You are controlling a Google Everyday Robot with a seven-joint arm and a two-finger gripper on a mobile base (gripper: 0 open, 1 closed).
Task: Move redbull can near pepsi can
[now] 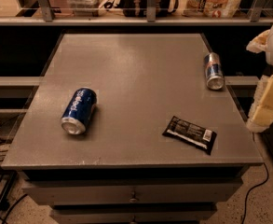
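from my seat i see the grey table running from a narrow far edge to a wide near edge, with drawer fronts below the near lip. the middle of the top is bare, a broad lane between the two cans. the redbull can lies on its side at the far right, close to the right edge, its silver end turned toward the near side. the pepsi can also lies on its side, on the left half and nearer to me, silver end facing near-left, with some margin to the left edge. the two cans are well apart. a black snack packet lies flat near the right, between the redbull can and the near edge. the gripper hangs off the table at the right border of the view, white and yellowish, just past the table's right edge; whether it is spread or closed i cannot tell. the redbull can sits to its left and slightly farther back, near it but not touching
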